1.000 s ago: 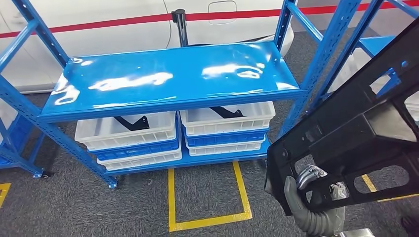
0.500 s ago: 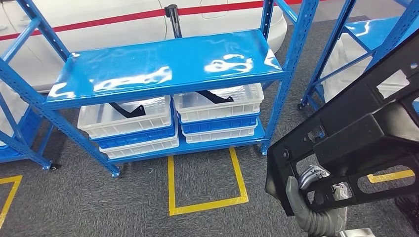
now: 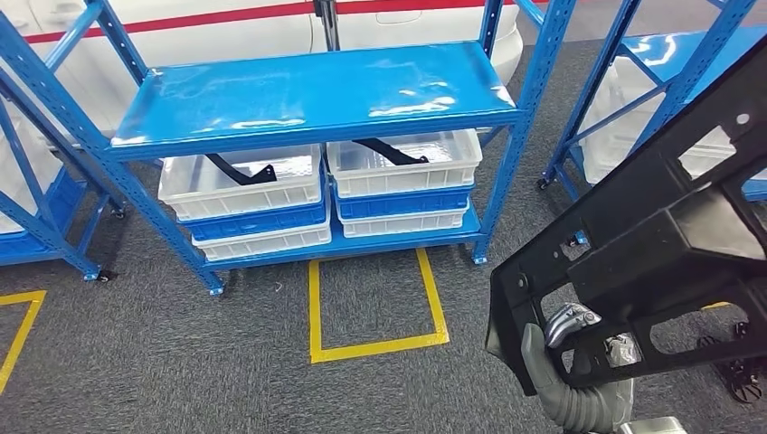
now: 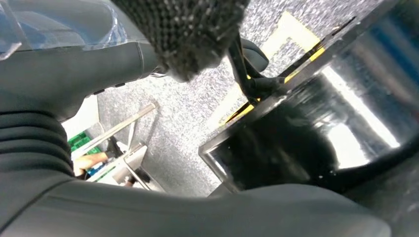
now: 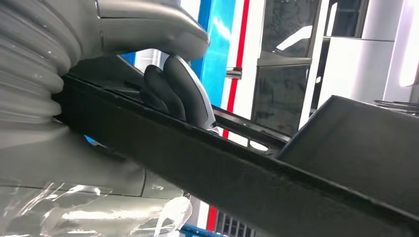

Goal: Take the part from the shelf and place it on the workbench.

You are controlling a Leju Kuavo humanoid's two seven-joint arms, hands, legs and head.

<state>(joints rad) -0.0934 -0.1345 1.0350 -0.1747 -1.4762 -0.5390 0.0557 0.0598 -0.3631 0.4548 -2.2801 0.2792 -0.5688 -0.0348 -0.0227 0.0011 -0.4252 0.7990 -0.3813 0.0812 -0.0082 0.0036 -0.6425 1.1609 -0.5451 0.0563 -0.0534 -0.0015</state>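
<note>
Right hand [image 3: 579, 362] grips the large black moulded plastic part with cut-out windows [image 3: 669, 226] at its lower edge, fingers hooked through one of the openings. Right wrist view confirms: dark fingers [image 5: 180, 94] curl over the panel's thin rim, thumb on the opposite face. Gripping at a window looks deliberate, since the panel is too wide and flat to pinch anywhere else.

Part is off the shelf, carried tilted up and to the robot's right, upper end running past the frame edge. My read: held high and slanted to keep it off the floor and away from the rack uprights.

Left hand [image 4: 148, 148]: wrist view is mostly its grey cover plus a dark glossy surface close by. Its fingers are spread open.

Floor is grey carpet with a yellow taped rectangle [image 3: 375, 307] just in front of the rack.

Further out: blue steel shelving rack [image 3: 317, 90], top deck bare. Under it, white plastic crates on blue ones [image 3: 244, 194], each of the two upper white crates holding a slim black bracket [image 3: 240, 169].

Workbench not visible here. Pick step looks done; transport and placement remain.
</note>
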